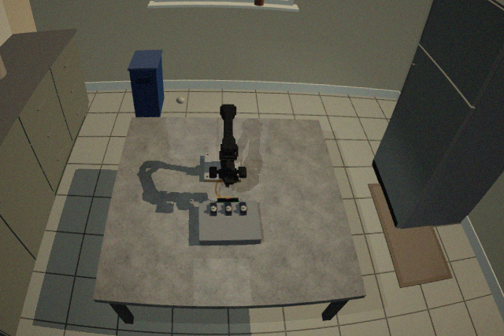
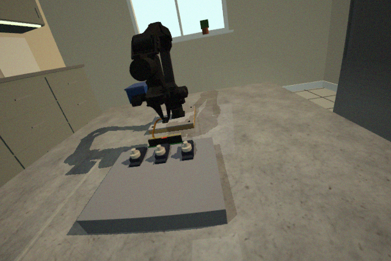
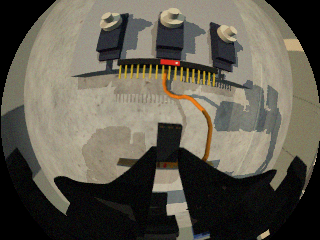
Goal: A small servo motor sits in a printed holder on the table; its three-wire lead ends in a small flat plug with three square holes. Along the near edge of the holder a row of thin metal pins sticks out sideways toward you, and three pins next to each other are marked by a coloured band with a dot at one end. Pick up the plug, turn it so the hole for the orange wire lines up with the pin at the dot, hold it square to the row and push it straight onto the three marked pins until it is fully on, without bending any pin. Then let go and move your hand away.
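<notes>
My gripper (image 1: pixel 229 184) (image 2: pixel 165 120) (image 3: pixel 167 151) is shut on the black plug (image 3: pixel 169 140), in front of the pin row and apart from it. In the wrist view the plug's far end points at the row, roughly below the coloured band. The orange lead (image 3: pixel 209 130) (image 2: pixel 153 128) curves from the holder edge to behind the right finger. The grey holder (image 1: pixel 230 228) (image 2: pixel 157 188) carries three dark servos with pale horns. Its black strip (image 3: pixel 140 62) (image 2: pixel 167 140) bears yellow pins. A red band (image 3: pixel 169 62) has a pale dot near its right end. The plug's holes are too small to tell apart.
The arm's pale base plate (image 2: pixel 175 126) (image 1: pixel 212 179) lies behind the gripper. The three servo horns (image 3: pixel 110 20) (image 3: pixel 172 18) (image 3: pixel 228 33) stand up just beyond the pin row. The arm's shadow falls on the table (image 1: pixel 297 242) to the left.
</notes>
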Robot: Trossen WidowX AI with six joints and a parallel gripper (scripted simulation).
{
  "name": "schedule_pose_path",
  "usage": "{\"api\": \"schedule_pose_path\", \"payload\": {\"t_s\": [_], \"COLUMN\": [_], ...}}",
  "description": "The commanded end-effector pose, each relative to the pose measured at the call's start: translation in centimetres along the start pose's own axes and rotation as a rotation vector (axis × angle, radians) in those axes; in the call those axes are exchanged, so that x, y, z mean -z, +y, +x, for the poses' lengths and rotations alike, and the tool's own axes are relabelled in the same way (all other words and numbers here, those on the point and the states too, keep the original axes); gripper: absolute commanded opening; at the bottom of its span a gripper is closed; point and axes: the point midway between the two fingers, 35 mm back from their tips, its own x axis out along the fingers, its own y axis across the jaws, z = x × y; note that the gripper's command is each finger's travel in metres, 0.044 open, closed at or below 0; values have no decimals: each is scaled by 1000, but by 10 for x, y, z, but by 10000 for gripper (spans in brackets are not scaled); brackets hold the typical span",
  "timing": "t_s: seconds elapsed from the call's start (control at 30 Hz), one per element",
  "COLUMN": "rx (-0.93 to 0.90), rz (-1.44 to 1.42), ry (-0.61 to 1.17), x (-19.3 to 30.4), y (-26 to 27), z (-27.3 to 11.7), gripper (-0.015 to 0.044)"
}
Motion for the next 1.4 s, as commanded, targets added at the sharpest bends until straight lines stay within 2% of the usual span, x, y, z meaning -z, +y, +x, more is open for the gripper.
{"api": "schedule_pose_path", "payload": {"t_s": [0.0,0.17,0.63,1.37], "rx": [3,3,3,3], "rz": [-13,-13,-13,-13], "ry": [11,12,9,8], "x": [3,4,-30,-43], "y": [0,0,1,0], "z": [17,33,28,28], "gripper": [0,0,0,0]}}
